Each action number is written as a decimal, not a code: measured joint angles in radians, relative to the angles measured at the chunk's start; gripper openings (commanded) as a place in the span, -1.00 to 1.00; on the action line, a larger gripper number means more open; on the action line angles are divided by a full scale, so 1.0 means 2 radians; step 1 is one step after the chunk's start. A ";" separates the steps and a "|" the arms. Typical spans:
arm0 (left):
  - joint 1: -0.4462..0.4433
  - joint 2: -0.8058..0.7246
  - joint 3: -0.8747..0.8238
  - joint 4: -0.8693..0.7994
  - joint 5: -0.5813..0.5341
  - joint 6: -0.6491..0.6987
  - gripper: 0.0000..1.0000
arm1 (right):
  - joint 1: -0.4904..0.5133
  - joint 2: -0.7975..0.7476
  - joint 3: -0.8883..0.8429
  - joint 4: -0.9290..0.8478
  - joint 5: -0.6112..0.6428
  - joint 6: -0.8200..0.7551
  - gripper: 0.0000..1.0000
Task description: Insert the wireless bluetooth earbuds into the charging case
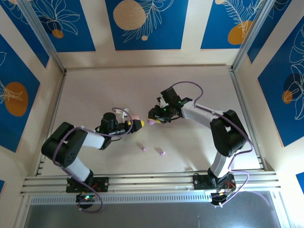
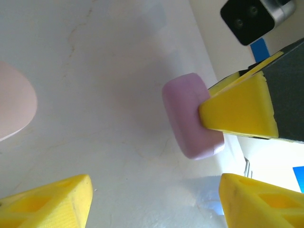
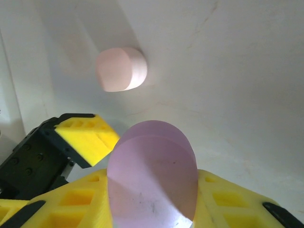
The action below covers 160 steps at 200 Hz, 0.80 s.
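Two oval cases are showing: a pale pink case [image 3: 121, 69] and a light purple case [image 3: 152, 175]. Two earbuds (both light purple) are lying loose: first earbud [image 1: 143, 148], second earbud [image 1: 161, 152].

Purple case [image 3: 152, 175] and pink case [image 3: 121, 69] are showing smooth, satin plastic, the purple lightly scuffed. Yellow fingers [image 3: 228, 199] are looking matt plastic; tabletop [image 3: 228, 71] is reading matt, faintly scratched.
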 measured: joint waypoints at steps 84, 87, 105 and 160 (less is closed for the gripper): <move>0.000 0.010 0.004 0.024 0.017 -0.018 0.46 | -0.001 0.000 -0.010 0.047 -0.050 0.030 -0.33; 0.000 0.010 0.004 0.024 0.018 -0.018 0.46 | -0.001 0.000 -0.010 0.048 -0.051 0.030 -0.33; 0.002 0.011 0.005 0.025 0.020 -0.018 0.46 | -0.001 0.000 -0.013 0.053 -0.056 0.031 -0.33; 0.011 0.019 0.005 0.040 0.022 -0.028 0.45 | -0.001 0.000 -0.024 0.061 -0.068 0.035 -0.34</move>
